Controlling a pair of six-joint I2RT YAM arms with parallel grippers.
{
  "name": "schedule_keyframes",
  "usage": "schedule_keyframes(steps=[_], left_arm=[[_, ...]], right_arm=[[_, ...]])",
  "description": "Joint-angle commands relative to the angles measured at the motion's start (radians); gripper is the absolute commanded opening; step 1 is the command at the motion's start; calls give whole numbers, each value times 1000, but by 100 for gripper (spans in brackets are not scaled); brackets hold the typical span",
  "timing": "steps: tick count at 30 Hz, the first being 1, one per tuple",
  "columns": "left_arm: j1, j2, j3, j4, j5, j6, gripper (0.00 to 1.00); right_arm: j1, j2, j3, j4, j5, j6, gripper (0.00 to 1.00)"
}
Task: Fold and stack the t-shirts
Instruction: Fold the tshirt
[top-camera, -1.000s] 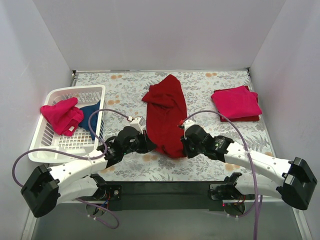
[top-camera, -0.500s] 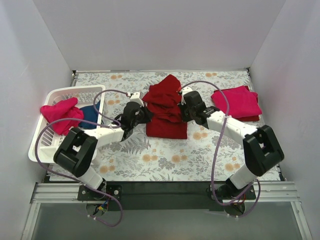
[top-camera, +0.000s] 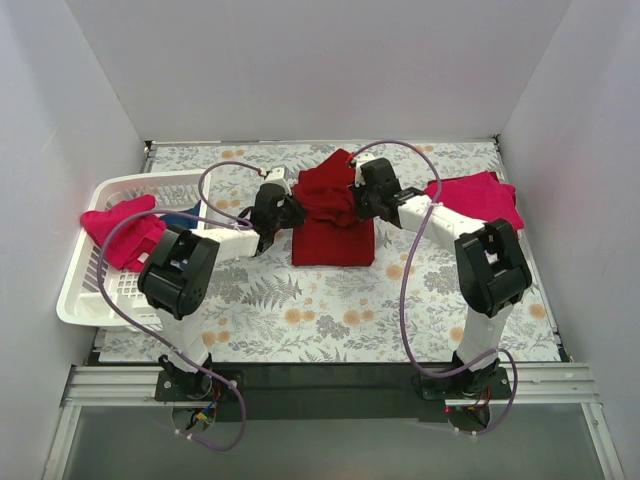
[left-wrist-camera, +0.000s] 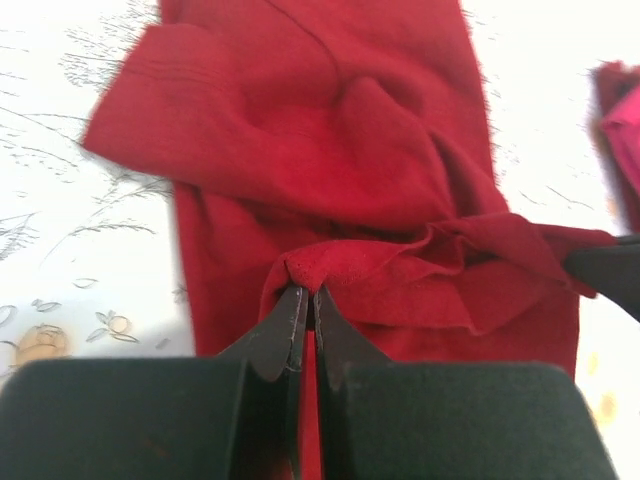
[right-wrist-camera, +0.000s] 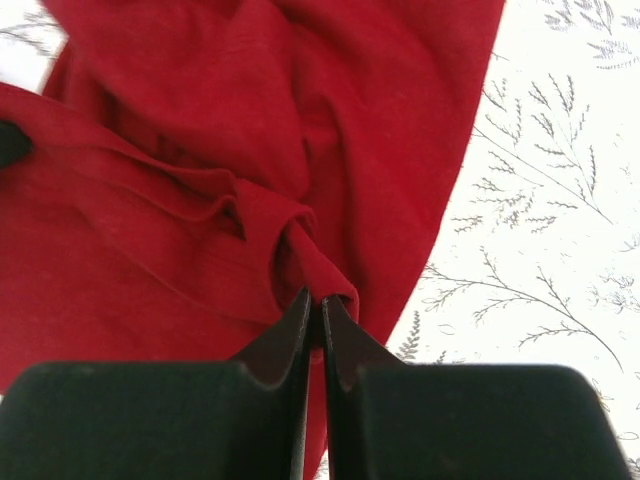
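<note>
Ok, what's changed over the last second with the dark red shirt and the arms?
Both arms swung away from their bases. The left pincer and right pincer, each shut on the hem of the dark red shirt, carried it toward the far side, doubling the shirt over itself. Nothing was let go. The folded pink stack, the white basket and the pink shirt in it stayed put.
</note>
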Motion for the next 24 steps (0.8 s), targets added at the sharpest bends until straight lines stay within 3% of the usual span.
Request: schedule_keyframes(steps=[1,2,3,4,6,7,8,11,19,24], left_arm=[[9,-11,59,-56,-106,2,14],[9,-23,52,-65,-137,-4,23],[9,-36,47,-70,-164,-10,33],[9,-74,40,-79,-219,-16,47],[9,-118,18,-107,-263,-19,61],[9,-161,4,-114,-287,-31,67],[9,-189,-12,-131,-283,-42,81],[7,-255,-118,-137,-188,-96,87],[3,-269,-304,-174,45,-185,88],[-3,-250,-341,-133,76,-199,88]], right_arm=[[-14,24,63,-30,48,0,1],[-17,21,65,-40,65,2,6],[-17,15,62,-47,103,2,20],[-19,-12,54,-54,123,3,26],[-20,-52,12,-59,172,2,39],[-20,-100,-7,-60,183,3,41],[-20,-124,-31,-60,186,11,43],[-20,-203,-123,-59,136,37,48],[-30,-240,-297,-25,-57,112,56],[-30,-232,-363,25,-136,143,66]])
